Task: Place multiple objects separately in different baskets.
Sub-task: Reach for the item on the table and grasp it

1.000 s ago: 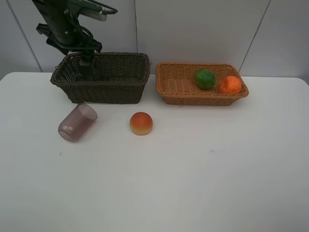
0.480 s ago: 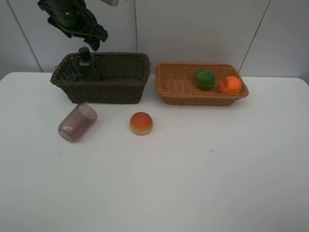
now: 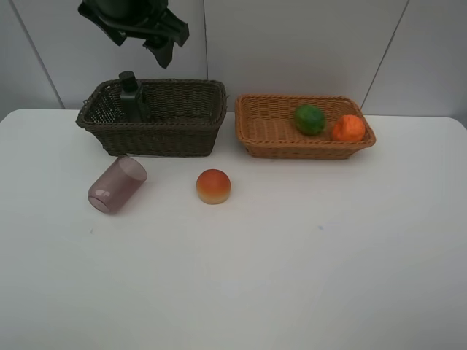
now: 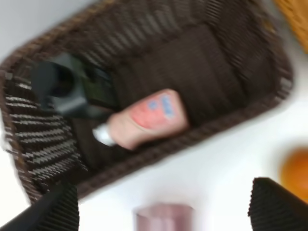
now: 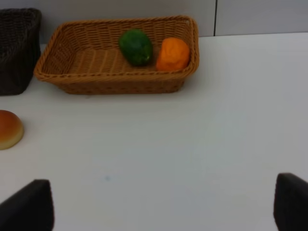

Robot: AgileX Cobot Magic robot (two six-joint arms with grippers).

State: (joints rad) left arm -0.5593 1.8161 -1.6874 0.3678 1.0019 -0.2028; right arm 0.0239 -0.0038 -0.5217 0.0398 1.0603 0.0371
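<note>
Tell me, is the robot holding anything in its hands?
No, nothing. The left hand hangs open and empty above the dark brown woven wicker basket; the right hand is open and empty over the white table.

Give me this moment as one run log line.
left gripper: open, above dark basket | dark basket: pump bottle, pink bottle | light basket: green fruit, orange | table: peach, tipped cup | right gripper: open
</note>
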